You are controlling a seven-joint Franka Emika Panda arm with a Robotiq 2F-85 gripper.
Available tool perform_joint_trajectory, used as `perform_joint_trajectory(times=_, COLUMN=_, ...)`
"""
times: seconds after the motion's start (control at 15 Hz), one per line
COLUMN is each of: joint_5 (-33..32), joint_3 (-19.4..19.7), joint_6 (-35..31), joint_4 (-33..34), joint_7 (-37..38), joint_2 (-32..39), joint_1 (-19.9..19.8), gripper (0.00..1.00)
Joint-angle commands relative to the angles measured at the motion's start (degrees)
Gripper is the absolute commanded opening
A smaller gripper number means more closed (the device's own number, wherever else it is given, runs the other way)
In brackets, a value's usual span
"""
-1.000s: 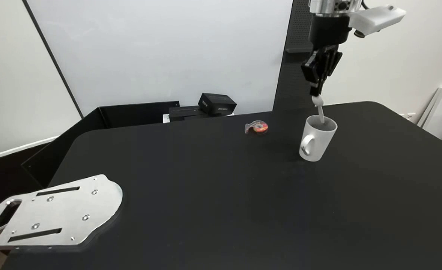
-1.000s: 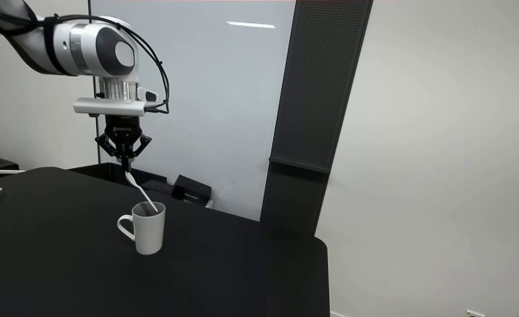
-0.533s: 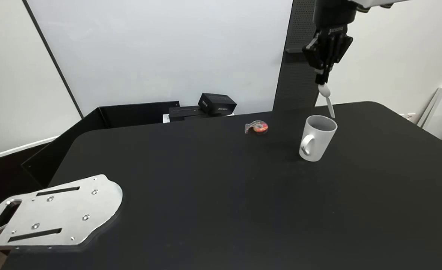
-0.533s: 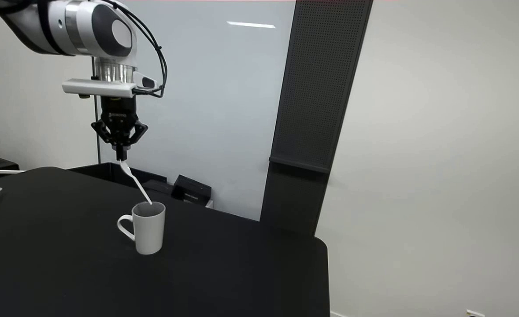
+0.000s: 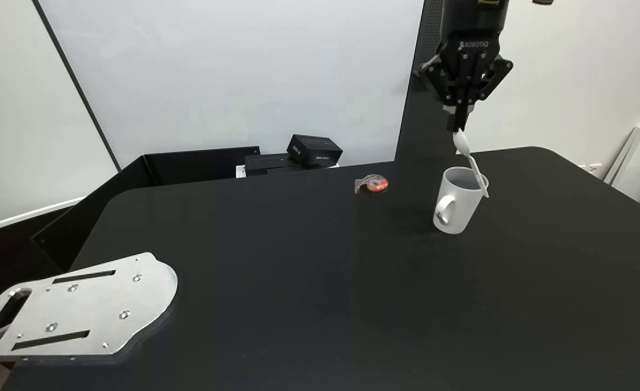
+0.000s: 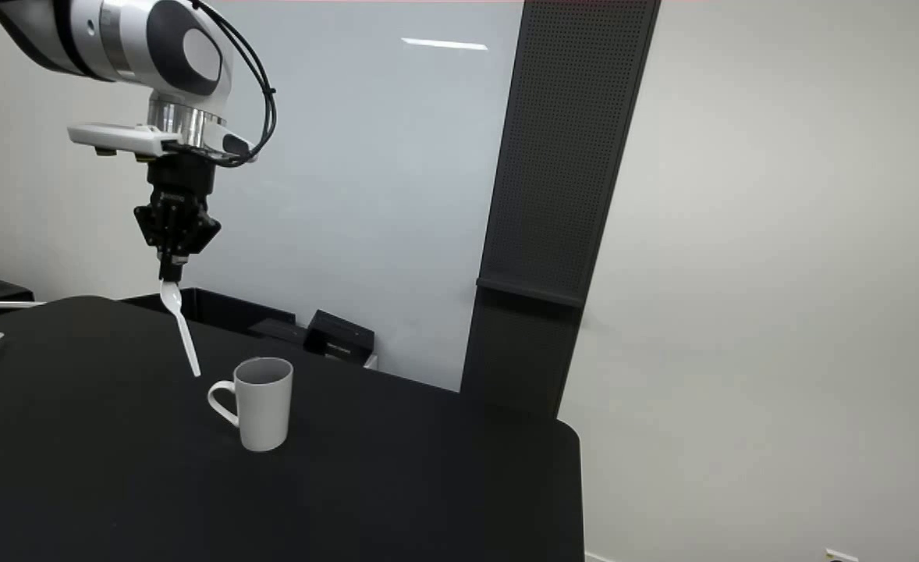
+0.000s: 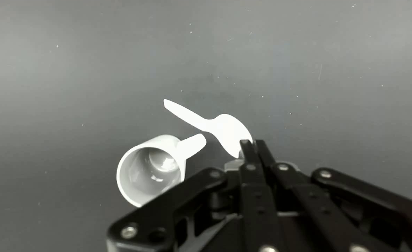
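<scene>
My gripper (image 5: 457,128) is shut on the bowl end of a white spoon (image 6: 184,336), whose handle points down at a slant. Nearby, a white mug (image 6: 266,414) stands upright on the black table (image 6: 397,484). The spoon hangs above the table outside the mug: in an exterior view its handle passes in front of the rim of the mug (image 5: 453,209), and in the wrist view the spoon (image 7: 223,129) lies past the mug's handle (image 7: 193,144). Between the fingertips, the very tip of the bowl is hidden. The mug's inside looks bare in the wrist view.
A small tape dispenser (image 5: 375,183) lies left of the mug near the table's far edge. A silver metal plate (image 5: 97,309) with slots sits at the front left. Black boxes (image 5: 314,151) stand beyond the far edge.
The spoon's handle was inside the mug a second ago. My gripper has lifted it out, turned about the wrist, and carried it off to the mug's handle side. The mug has stayed put.
</scene>
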State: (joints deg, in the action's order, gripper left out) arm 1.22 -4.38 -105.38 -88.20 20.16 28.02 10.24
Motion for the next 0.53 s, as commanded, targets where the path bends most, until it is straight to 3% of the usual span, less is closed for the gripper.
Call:
perform_joint_trajectory(times=0.0, joint_5=2.37, joint_3=1.34, joint_6=2.46, joint_4=2.88, joint_7=9.88, joint_2=3.85, joint_1=1.65, gripper=0.01)
perform_joint_trajectory(times=0.47, joint_5=5.60, joint_3=3.30, joint_6=-0.48, joint_4=3.06, joint_7=25.49, joint_2=10.44, joint_1=2.96, gripper=0.01)
